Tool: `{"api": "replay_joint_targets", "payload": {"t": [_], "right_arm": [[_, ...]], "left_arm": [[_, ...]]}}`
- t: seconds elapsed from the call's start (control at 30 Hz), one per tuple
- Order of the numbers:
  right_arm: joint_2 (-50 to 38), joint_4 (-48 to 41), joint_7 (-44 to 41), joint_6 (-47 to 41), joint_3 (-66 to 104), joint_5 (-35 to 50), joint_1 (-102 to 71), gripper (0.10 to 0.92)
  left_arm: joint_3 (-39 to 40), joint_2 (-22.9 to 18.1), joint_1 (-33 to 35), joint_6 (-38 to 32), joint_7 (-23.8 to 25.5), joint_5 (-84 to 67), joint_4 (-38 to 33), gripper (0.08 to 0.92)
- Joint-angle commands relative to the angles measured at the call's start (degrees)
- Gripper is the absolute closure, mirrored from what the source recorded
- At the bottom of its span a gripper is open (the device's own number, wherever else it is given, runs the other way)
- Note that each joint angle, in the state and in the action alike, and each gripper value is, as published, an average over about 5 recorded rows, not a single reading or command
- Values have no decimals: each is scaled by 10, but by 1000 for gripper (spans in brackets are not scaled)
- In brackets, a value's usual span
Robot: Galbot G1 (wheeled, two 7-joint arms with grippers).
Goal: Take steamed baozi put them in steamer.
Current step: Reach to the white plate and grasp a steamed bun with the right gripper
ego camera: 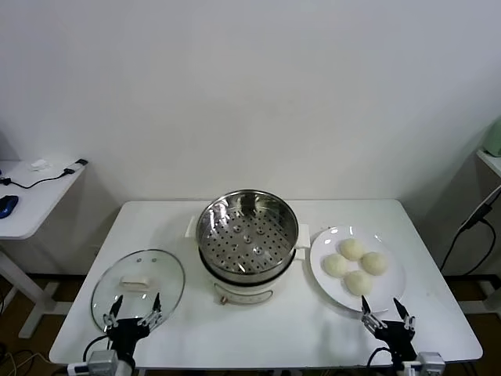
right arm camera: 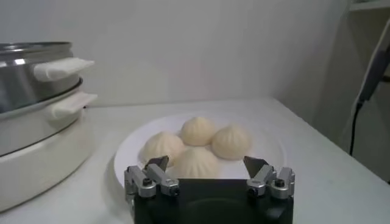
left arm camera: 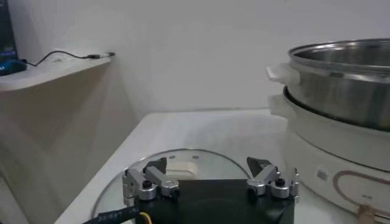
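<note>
Four steamed baozi [ego camera: 357,265] sit clustered on one flat white plate [ego camera: 394,288] at the right of the white table [ego camera: 297,329]; in your right wrist view the same four buns [right arm camera: 196,147] lie touching one another, just beyond the right gripper [right arm camera: 209,175]. One steamer [ego camera: 247,233] stands at the table's centre, its perforated floor bare, with the plate just beside its right handle; you see its steel wall and white base in the left wrist view [left arm camera: 341,103] and the right wrist view [right arm camera: 36,115]. One glass lid [ego camera: 138,288] with a white handle lies flat to the steamer's left. Your left gripper [ego camera: 133,313] hovers at the lid's near edge, fingers spread apart and holding nothing; the left wrist view shows it [left arm camera: 210,179] over the lid [left arm camera: 183,163]. Your right gripper [ego camera: 387,315] hangs at the plate's near rim, fingers likewise spread and empty. One side table [ego camera: 31,196] carrying a cable stands well apart at the far left.
</note>
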Motion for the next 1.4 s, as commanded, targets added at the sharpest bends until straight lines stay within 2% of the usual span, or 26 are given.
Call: {"api": "replay_joint_targets", "payload": {"t": [0.03, 0.17, 0.3, 0.5, 0.7, 0.83, 0.93, 1.13, 1.4], "right_arm": [[-33, 6, -3, -51, 8, -74, 64, 203], [-125, -31, -14, -112, -33, -60, 201, 203], [-217, -118, -65, -122, -135, -61, 347, 203], [-350, -253, -251, -92, -374, -69, 582, 203], [-417, -336, -500, -20, -621, -100, 801, 203], [-425, -381, -628, 40, -791, -128, 954, 203], [-407, -410, -670, 61, -899, -133, 1041, 203], [-342, -457, -681, 55, -1004, -137, 1111, 203], [-252, -522, -659, 17, -1023, -121, 1076, 203]], "left_arm": [[-4, 1, 0, 0, 1, 0, -1, 177], [-5, 1, -1, 0, 0, 2, -1, 177], [-5, 2, -1, -1, -1, 6, -1, 177], [-5, 2, 2, -2, -1, 7, -7, 177], [-5, -2, 4, -4, -2, 10, -6, 177], [-5, -5, 4, -7, -2, 12, -4, 177], [-5, -9, 2, -8, -2, 15, -2, 177], [-5, -13, 3, -10, -3, 18, -1, 177], [-5, -16, 2, -11, -3, 20, 5, 177]]}}
